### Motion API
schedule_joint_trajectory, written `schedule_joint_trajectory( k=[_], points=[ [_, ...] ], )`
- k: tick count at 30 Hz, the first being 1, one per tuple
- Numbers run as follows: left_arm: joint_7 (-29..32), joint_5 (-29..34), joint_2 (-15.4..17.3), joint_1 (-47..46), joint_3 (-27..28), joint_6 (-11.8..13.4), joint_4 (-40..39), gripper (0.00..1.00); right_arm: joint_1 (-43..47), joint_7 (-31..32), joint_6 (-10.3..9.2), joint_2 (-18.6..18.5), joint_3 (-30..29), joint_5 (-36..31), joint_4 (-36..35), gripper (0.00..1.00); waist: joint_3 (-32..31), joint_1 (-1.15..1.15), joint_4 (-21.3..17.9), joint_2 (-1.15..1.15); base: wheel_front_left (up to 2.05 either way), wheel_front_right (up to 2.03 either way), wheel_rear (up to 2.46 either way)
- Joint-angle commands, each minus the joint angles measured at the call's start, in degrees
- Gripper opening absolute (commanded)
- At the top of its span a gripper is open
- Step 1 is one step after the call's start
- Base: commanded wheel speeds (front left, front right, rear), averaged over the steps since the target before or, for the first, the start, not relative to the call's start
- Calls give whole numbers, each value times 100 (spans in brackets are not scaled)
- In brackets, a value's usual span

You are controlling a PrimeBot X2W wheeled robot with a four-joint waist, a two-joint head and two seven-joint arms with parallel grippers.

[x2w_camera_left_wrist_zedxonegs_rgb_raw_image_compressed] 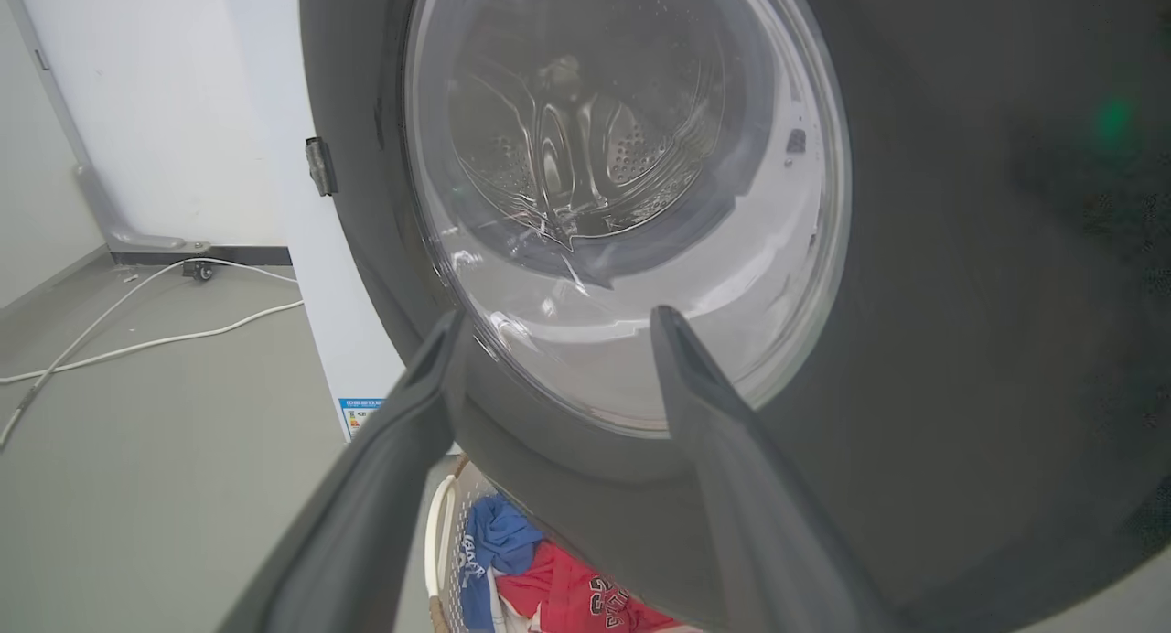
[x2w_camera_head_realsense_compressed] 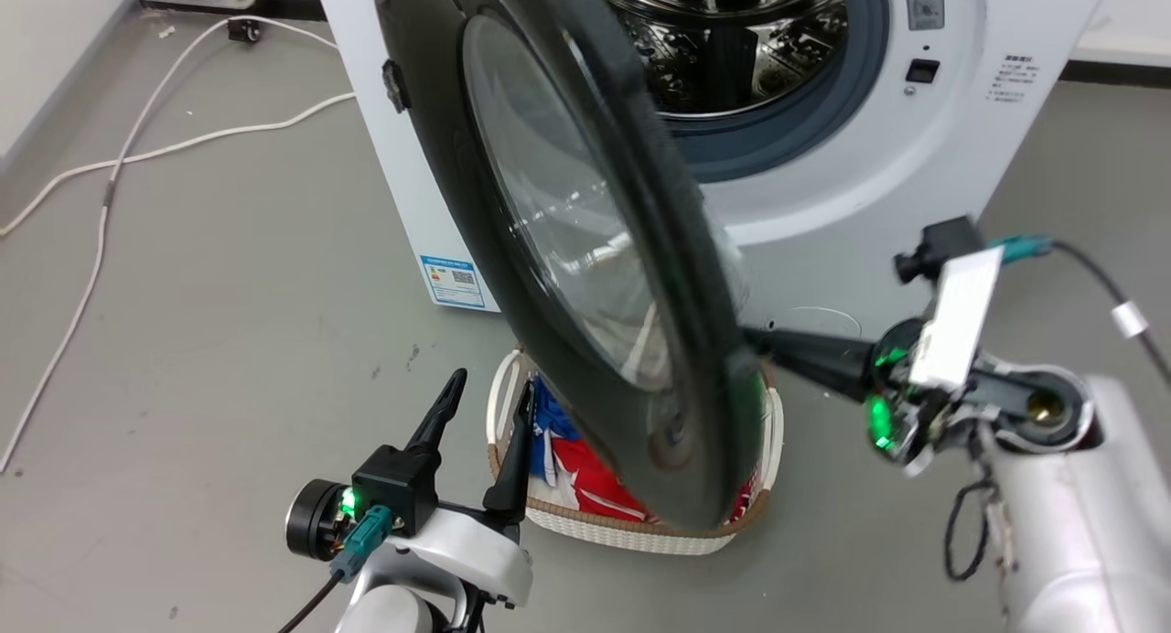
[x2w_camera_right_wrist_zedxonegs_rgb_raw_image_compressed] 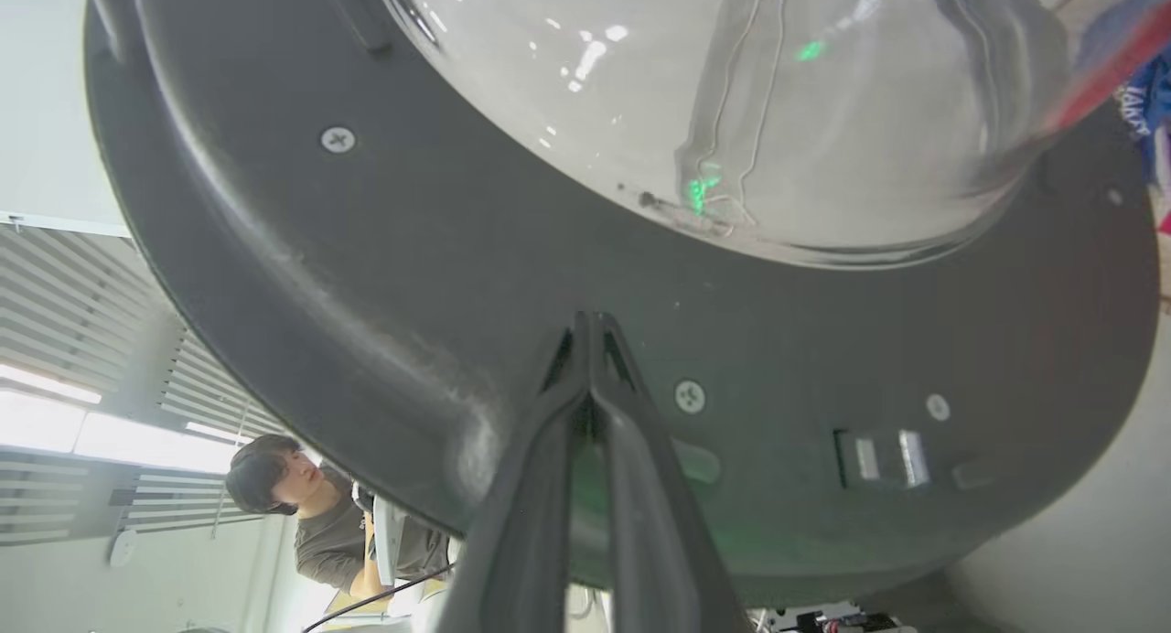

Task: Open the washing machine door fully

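While the washing machine door (x2w_camera_head_realsense_compressed: 567, 249) stands partly open, swung out from the white washing machine (x2w_camera_head_realsense_compressed: 823, 185) with its hinge side at my left, its thin edge is turned toward my head and the steel drum (x2w_camera_head_realsense_compressed: 723, 48) is uncovered behind it. My right gripper (x2w_camera_head_realsense_compressed: 759, 342) is closed on nothing, the two fingers pressed together. It reaches from my right side to the inner face of the door. In the right wrist view its tip lies at the dark rim just below the glass bowl and seems to touch there. My left gripper (x2w_camera_head_realsense_compressed: 492, 386) is open and empty, and it hovers low near the outer side of the door with its fingers pointing forward. Under the door a woven basket (x2w_camera_head_realsense_compressed: 640, 534) with red and blue clothes (x2w_camera_head_realsense_compressed: 585, 477) stands on the grey floor (x2w_camera_head_realsense_compressed: 229, 340). A white cable (x2w_camera_head_realsense_compressed: 101, 221) lies on the floor at my left.
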Motion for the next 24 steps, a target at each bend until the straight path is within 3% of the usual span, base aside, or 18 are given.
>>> schedule_joint_trajectory(
  k=[1,8,12,19,24],
  points=[
    [-15,-22,0,43,-13,-17,26,100,265,-107,3,81,316,215,-106,0,-81,1,66,0,0,0,0],
    [-15,-46,4,69,22,-41,79,100,586,-749,3,61,1006,614,-359,0,-196,1,91,0,0,0,0],
    [-15,-47,25,105,45,-40,100,100,666,-1192,3,58,1045,667,-401,0,-267,1,51,0,0,0,0],
    [-15,-58,122,257,115,-36,155,100,1040,-2913,3,55,579,279,-590,0,-484,1,-169,0,0,0,0],
    [-15,-89,170,359,157,-2,193,100,1566,-3797,3,46,66,153,-813,0,-616,1,-322,0,0,0,0]
  ],
)
